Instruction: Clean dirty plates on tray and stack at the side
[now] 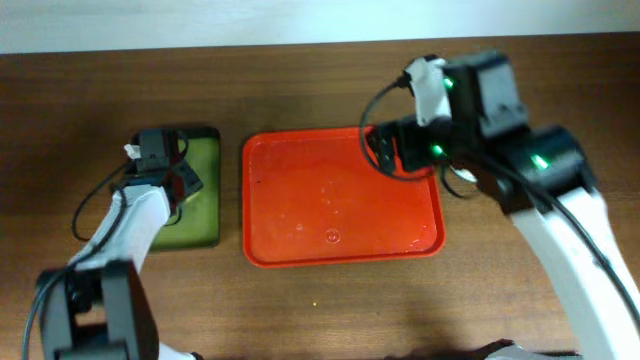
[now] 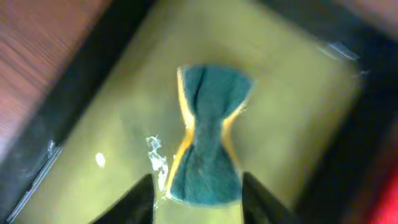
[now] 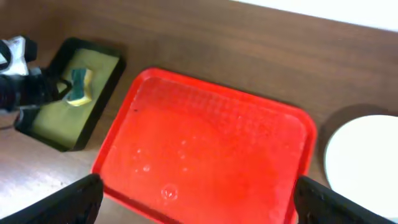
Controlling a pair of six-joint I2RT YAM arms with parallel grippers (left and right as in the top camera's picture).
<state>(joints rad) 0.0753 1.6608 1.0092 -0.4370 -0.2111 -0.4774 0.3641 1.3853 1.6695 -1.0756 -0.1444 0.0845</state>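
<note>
The red tray (image 1: 340, 200) lies mid-table with only water drops on it; it also fills the right wrist view (image 3: 205, 143). A white plate (image 3: 364, 155) sits on the table just right of the tray, mostly hidden under my right arm in the overhead view (image 1: 462, 181). No green or blue plate shows. My right gripper (image 3: 202, 208) is wide open and empty above the tray's right part (image 1: 385, 150). My left gripper (image 2: 200, 202) is open over the olive tray, its fingers either side of the near end of a green-and-yellow sponge (image 2: 208, 137).
The olive-green black-rimmed tray (image 1: 205, 215) sits left of the red tray, with the sponge (image 3: 79, 85) lying in it and small foam specks (image 2: 155, 158) beside it. Bare brown table lies in front of both trays.
</note>
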